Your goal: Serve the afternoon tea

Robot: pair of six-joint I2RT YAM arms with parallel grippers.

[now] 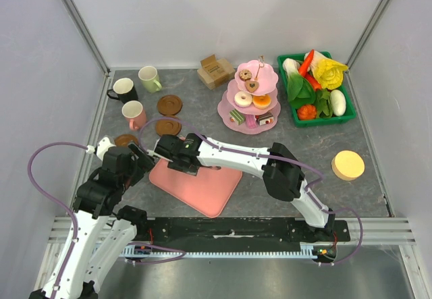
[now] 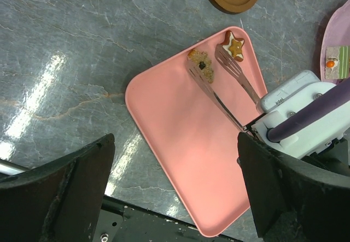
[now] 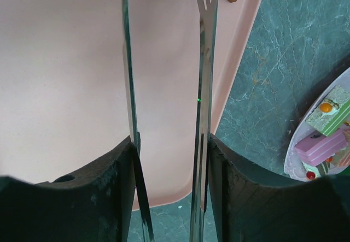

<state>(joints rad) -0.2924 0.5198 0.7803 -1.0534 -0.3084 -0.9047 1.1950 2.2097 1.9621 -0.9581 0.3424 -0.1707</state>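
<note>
Right gripper [image 3: 170, 160] clasps metal tongs [image 3: 203, 89], tips ahead at star cookie [image 2: 235, 46] and brown cookie [image 2: 201, 65]; left gripper [image 2: 175, 184] gapes wide.

You're in a robot lab cell, not a home: plain white panels [image 1: 202, 15] on aluminium posts [image 1: 81, 22] box in the table [image 1: 378, 137], arms [image 1: 229, 154] bolt to a rail [image 1: 385, 231], and the pastries [image 1: 251, 100] and vegetables [image 1: 314, 86] are toys.
</note>
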